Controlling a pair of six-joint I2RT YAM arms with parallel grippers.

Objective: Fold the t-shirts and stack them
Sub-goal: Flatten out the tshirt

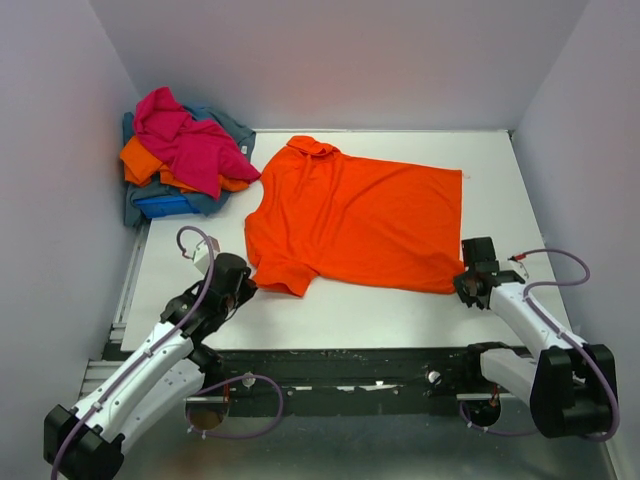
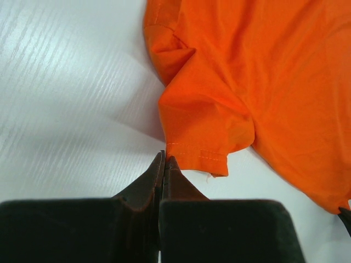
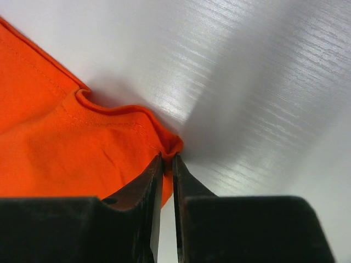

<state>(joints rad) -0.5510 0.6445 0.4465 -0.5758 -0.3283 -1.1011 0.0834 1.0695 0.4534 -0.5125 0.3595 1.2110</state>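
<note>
At the far left corner a pile of t-shirts (image 1: 180, 165) lies crumpled, with a magenta-pink t-shirt (image 1: 190, 140) on top and orange and grey-blue fabric and a royal blue plastic bin showing beneath. Nearer than the pile, my left gripper (image 2: 165, 159) sits low over the white table (image 1: 360, 310), its fingers pressed together with no gap. Their tips touch the hem corner of the near sleeve (image 2: 200, 129), though I cannot tell whether any cloth is caught. The orange t-shirt (image 1: 360, 215) lies spread flat across the middle of the table, collar toward the far left and bottom hem to the right. At its near right corner my right gripper (image 3: 167, 157) is clamped on the hem, and the fabric bunches at my fingertips.
</note>
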